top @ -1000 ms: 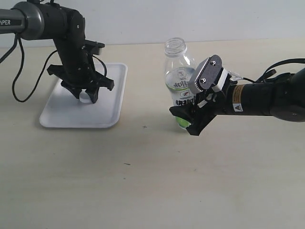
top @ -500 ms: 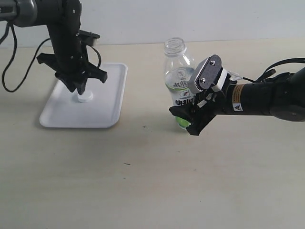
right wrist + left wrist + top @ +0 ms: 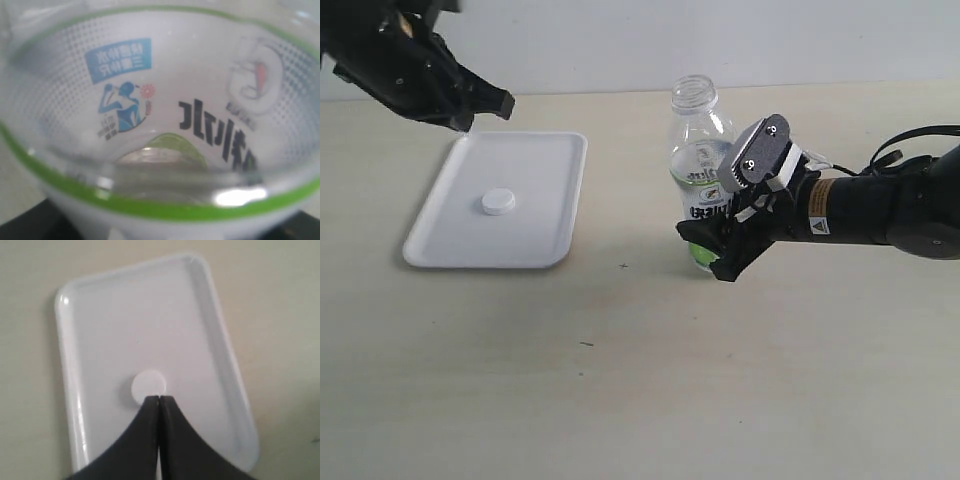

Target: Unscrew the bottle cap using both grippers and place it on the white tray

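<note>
The white bottle cap [image 3: 498,202] lies flat on the white tray [image 3: 546,160], free of any gripper. My left gripper [image 3: 470,118] is raised above the tray's far left corner. In the left wrist view its fingers [image 3: 159,399] are pressed together with nothing between them, and the cap [image 3: 148,386] shows just beyond the tips on the tray [image 3: 125,315]. The clear bottle [image 3: 698,150] stands upright with its neck open. My right gripper [image 3: 710,250] is shut on its lower part. The bottle's label [image 3: 165,110] fills the right wrist view.
The tray lies at the left of the beige tabletop [image 3: 620,380], and the bottle stands about a tray's width to its right. The right arm [image 3: 880,210] stretches in from the right edge. A pale wall [image 3: 620,40] runs behind the table.
My left gripper let go of the cap on the tray, then rose and drew back to the upper left with its fingers shut. The right gripper and the bottle barely moved.
</note>
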Available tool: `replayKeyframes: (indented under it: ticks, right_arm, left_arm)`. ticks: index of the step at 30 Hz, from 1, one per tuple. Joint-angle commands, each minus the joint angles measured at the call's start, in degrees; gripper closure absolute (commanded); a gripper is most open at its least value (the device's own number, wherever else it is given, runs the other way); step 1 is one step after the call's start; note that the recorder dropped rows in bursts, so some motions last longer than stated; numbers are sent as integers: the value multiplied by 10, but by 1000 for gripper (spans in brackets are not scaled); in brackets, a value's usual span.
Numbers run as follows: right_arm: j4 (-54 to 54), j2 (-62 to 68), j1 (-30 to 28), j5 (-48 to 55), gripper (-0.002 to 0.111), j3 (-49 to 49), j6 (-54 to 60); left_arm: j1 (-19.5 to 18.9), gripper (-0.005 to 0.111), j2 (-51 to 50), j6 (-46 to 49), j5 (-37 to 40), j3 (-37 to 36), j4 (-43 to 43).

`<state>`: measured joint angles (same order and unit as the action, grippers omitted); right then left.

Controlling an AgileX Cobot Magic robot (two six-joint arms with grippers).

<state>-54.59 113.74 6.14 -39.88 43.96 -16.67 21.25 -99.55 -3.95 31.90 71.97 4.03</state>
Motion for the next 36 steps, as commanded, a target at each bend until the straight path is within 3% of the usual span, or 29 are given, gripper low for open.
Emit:
replayKeyframes:
  ticks: [1,7,10,16,23,36]
  right_arm:
    - [-5,10,-1,32,108,-8,0]
    - [6,10,-1,26,108,-8,-4]
    - [8,10,-1,26,108,-12,-5]
    - [36,10,-1,7,108,-24,16]
    - [34,10,-1,40,106,-24,9]
    - [35,10,-1,40,36,-24,6]
  left_arm:
    - [31,106,172,-11,-255,-198,-40]
    - [96,106,400,-39,-512,-419,-40]
    - [113,106,496,-51,-603,-530,-40]
    - [116,106,652,-51,-669,-696,0]
    - [116,106,756,-51,-636,-720,1]
    - [116,106,771,-51,-637,-720,1]
